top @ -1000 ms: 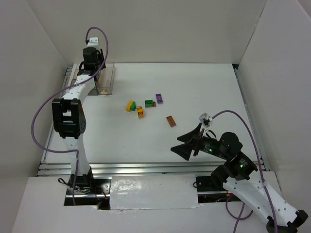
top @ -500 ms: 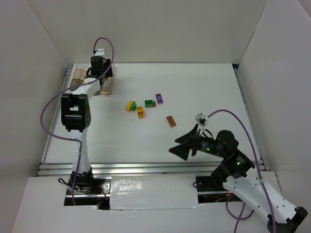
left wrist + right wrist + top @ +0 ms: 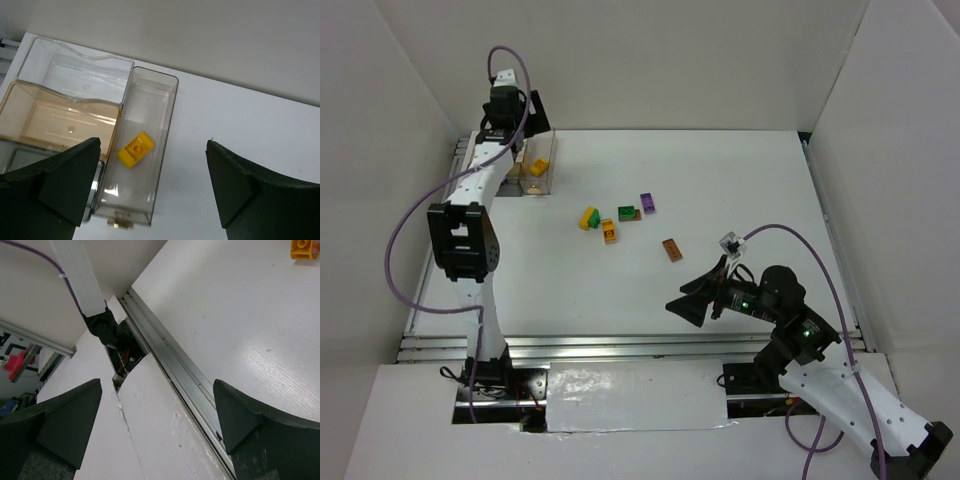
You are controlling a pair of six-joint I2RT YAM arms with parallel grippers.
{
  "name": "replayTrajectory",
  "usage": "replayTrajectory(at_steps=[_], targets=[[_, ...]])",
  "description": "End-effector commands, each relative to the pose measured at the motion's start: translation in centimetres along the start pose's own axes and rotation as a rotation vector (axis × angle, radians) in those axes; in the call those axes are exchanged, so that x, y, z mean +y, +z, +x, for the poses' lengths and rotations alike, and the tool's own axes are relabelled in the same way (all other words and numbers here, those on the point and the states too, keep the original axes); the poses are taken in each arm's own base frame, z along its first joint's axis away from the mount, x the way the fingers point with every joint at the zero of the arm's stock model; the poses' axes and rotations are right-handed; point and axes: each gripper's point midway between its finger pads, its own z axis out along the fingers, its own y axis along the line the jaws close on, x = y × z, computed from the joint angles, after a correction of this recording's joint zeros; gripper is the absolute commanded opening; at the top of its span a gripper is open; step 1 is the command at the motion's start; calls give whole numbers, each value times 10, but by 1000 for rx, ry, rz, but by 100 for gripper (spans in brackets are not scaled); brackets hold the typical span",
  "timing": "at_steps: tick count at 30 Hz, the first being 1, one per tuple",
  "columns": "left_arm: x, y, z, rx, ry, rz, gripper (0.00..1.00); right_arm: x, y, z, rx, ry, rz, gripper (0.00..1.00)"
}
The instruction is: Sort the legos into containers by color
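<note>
At the far left corner of the tabletop [image 3: 740, 180], the left hand [image 3: 152, 149] hangs above the bins with its two fingers [image 3: 60, 190] spread wide apart and nothing between them. Below it, in the left wrist view, stands a narrow bin [image 3: 173, 95] of clear grey plastic, and a yellow brick [image 3: 135, 149] lies slantwise on its floor about halfway along. Touching the narrow bin's left wall is a wider bin [image 3: 80, 50] with a wavy edge, and a tan insert [image 3: 30, 112] sits on its near side. No brick shows in either of those two.

Out in the middle of the tabletop the other bricks lie loose. A second yellow brick [image 3: 588, 218] and an orange brick [image 3: 609, 231] sit close together. Just to their right are a green brick [image 3: 625, 213], with a small brown piece [image 3: 636, 212] against its side, and a purple brick [image 3: 647, 203] a little farther back. A brown brick [image 3: 671, 249] lies apart from these, nearer the front and more to the right.

The right hand [image 3: 680, 298] hovers well above the near right part of the tabletop, well short of the brown brick, with its fingers parted and empty. Its wrist view looks along the tabletop's near edge, where a metal rail [image 3: 170, 365] runs. One yellow-orange brick [image 3: 302, 249] shows at the top right corner of that view.
</note>
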Motion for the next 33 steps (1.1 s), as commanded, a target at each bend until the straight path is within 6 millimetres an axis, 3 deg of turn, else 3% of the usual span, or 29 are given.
replayTrajectory(at_steps=[1,2,3,4,5,6,7,8,10,12,13,15,22,33], targets=[[-28,-81,-33,45,-125,88,100,1,4,-15,-42,-5,16,100],[-56,-114,-36,64,-153,193,100,0,5,-17,-45,4,29,100],[-67,-126,-18,112,-159,220,100,-5,5,-22,-65,24,65,100],[-87,-145,28,223,-132,190,99,-9,4,-24,-74,47,99,100],[-96,-167,35,229,-120,155,100,-15,3,-27,-90,72,140,100],[-102,-179,64,272,-89,111,100,-29,1,-34,-138,119,225,100],[-135,-205,88,303,-73,127,99,-38,-1,-30,-137,151,278,100],[-135,-216,92,278,-74,79,99,-43,-3,-31,-149,168,311,100],[-143,-237,123,328,-130,42,100,-49,-6,-29,-153,196,347,100],[-136,-242,140,310,-134,-26,99,-45,-6,-27,-149,209,327,100],[-143,-250,148,304,-153,-36,99,-42,-7,-25,-146,211,306,100],[-148,-254,156,300,-139,-67,100,-42,-7,-20,-142,220,301,100],[-151,-226,207,349,-37,-199,100,-39,-10,-12,-131,225,268,100],[-155,-195,233,352,-32,-244,86,-38,-10,-5,-102,203,248,100]])
